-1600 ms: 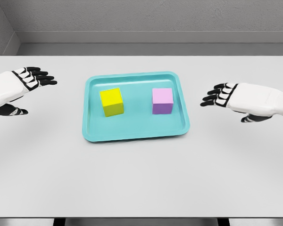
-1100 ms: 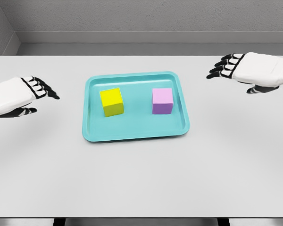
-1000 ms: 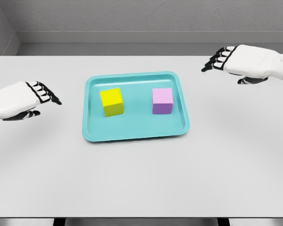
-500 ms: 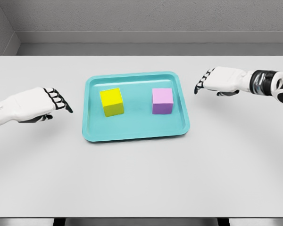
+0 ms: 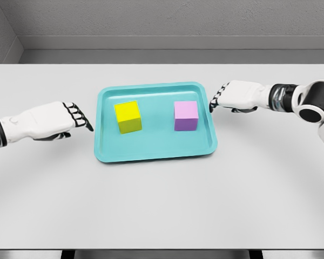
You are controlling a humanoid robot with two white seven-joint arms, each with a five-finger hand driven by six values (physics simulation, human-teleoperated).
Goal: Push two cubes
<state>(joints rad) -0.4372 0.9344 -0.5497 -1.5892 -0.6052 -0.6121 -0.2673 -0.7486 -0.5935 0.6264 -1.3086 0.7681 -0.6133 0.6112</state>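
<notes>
Flanking tray (image 5: 154, 152) rims: left hand (image 5: 51, 120), right hand (image 5: 236, 96).

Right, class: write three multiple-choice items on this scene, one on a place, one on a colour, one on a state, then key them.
1. Where are the cubes?
A. In the tray
B. Bare table
C. Stacked

2. Which cube is nearer the left hand?
A. Pink
B. Yellow
C. Red

3. Do the hands touch a cube?
A. Both
B. One
C. Neither

Key: A, both sit apart in the tray; B, the yellow cube is beside the left hand, the pink cube by the right hand; C, both hands are outside the rim.
</notes>
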